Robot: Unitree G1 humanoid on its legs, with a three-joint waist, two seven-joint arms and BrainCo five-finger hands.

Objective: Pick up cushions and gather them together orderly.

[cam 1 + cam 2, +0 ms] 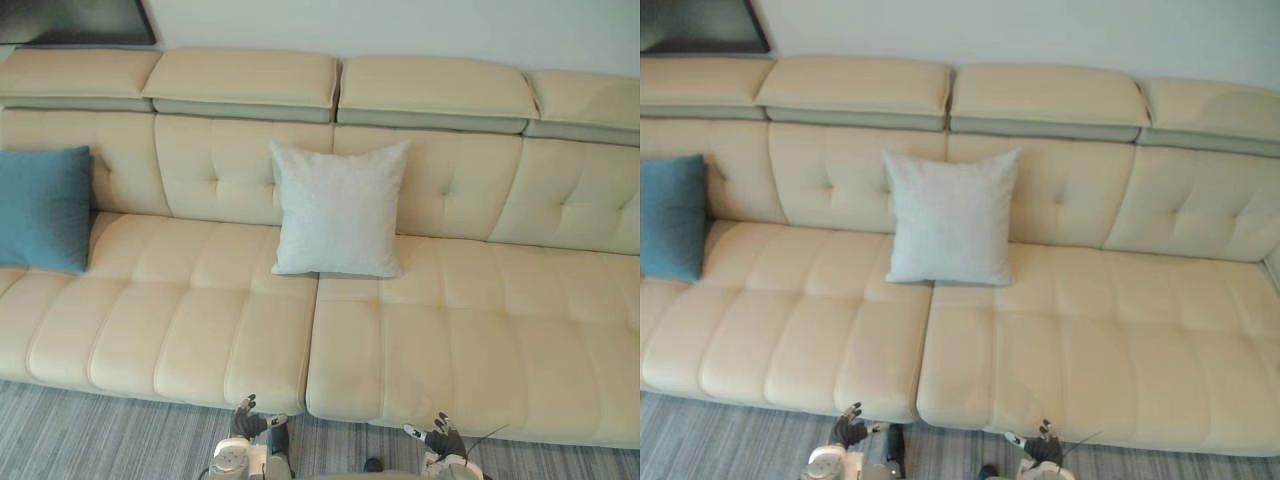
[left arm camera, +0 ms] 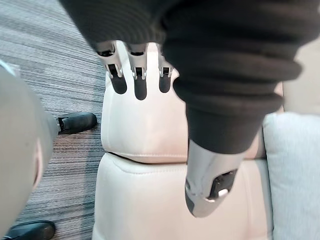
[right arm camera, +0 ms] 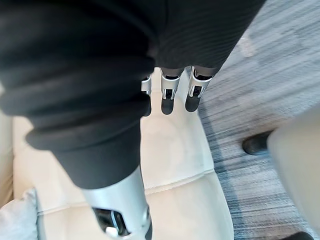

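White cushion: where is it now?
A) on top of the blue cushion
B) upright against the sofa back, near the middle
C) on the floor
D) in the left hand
B: the white cushion stands on the seat, leaning on the sofa backrest, apart from the blue cushion at the left end.

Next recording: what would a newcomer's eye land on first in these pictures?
A long cream sofa spans the eye views, with a white cushion propped upright against its backrest near the middle. A teal cushion leans at the robot's far left end, well apart from the white one. The left hand and right hand hang low before the seat's front edge, fingers straight, holding nothing.
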